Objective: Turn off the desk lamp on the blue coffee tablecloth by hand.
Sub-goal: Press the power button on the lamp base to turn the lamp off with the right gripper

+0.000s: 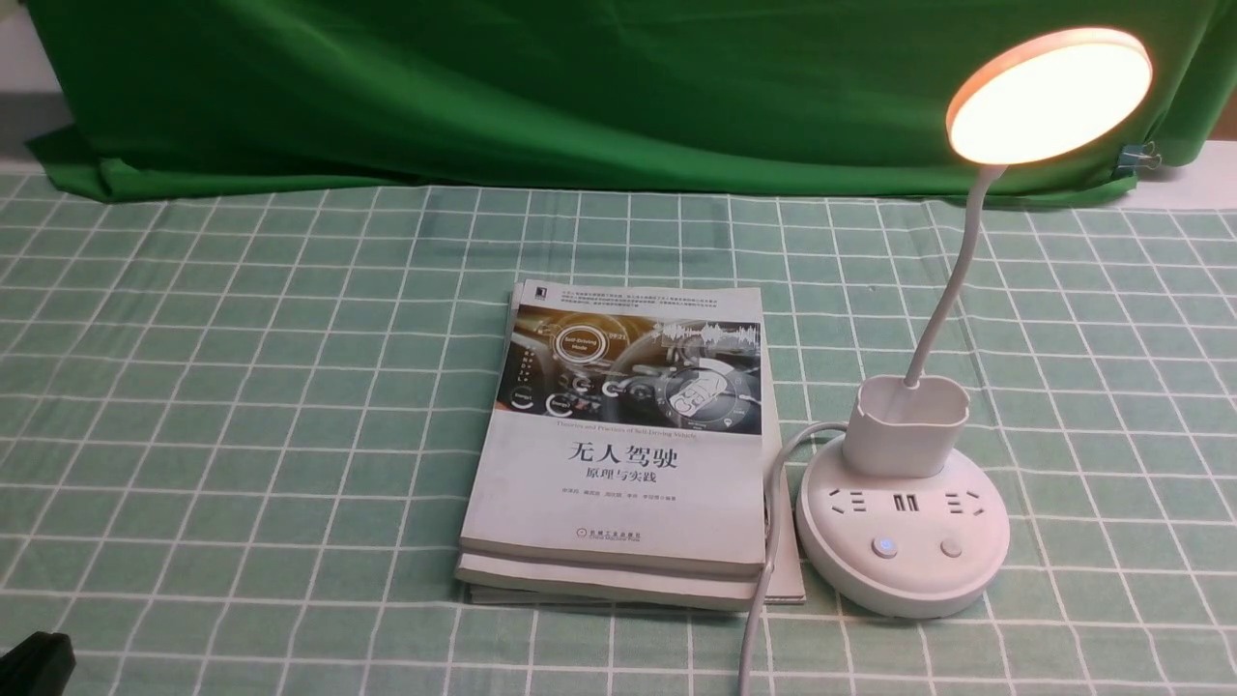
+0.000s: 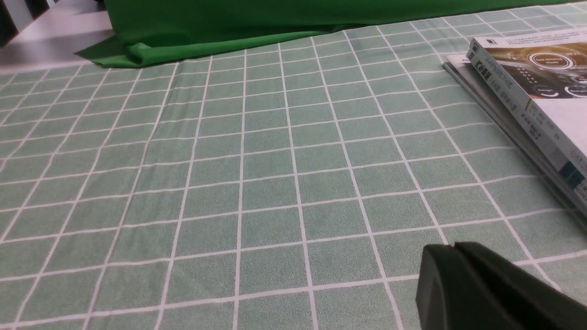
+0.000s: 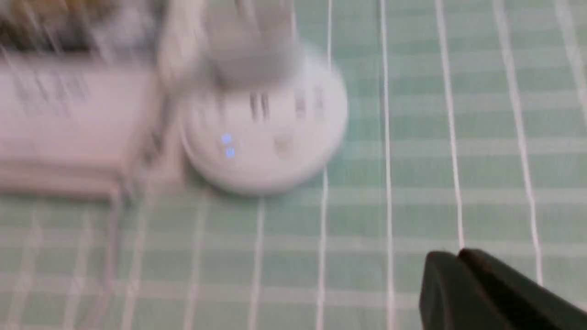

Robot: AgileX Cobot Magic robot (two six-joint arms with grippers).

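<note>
Spanning most of the front view, the blue coffee tablecloth [image 1: 261, 416] covers the desk and runs past the left, right and lower frame edges. Its white grid shows in a broad stretch at left and a narrower one at far right. Along the top hangs a green drape [image 1: 580, 97], its hem meeting the far part of the tablecloth; pale surface shows at the upper left and upper right corners.

Book stack [image 1: 628, 454]: centre of frame, slightly uneven edges, just left of the lamp base.

Desk lamp [image 1: 906, 425]: right of centre, upright and lit. Round base [image 1: 908, 580] on the tablecloth; cup on the rear of the base; bendy neck [image 1: 952, 280] leaning right towards the disc head [image 1: 1049, 97] at upper right, which overlaps the drape in this view.

Grey cord [image 1: 759, 599]: bends out beside the cup, passes over the stack's right edge and down to the lower frame edge.

Left claw [image 2: 451, 245]: tips pressed together, over the tablecloth. Right claw [image 3: 456, 252]: tips pressed together, apart from the lamp base; its wrist view is blurred.

Black clip [image 1: 1138, 157]: drape's edge, upper right.

Base buttons: left one [image 1: 884, 547] glows blue, right one [image 1: 951, 547] pale.
</note>
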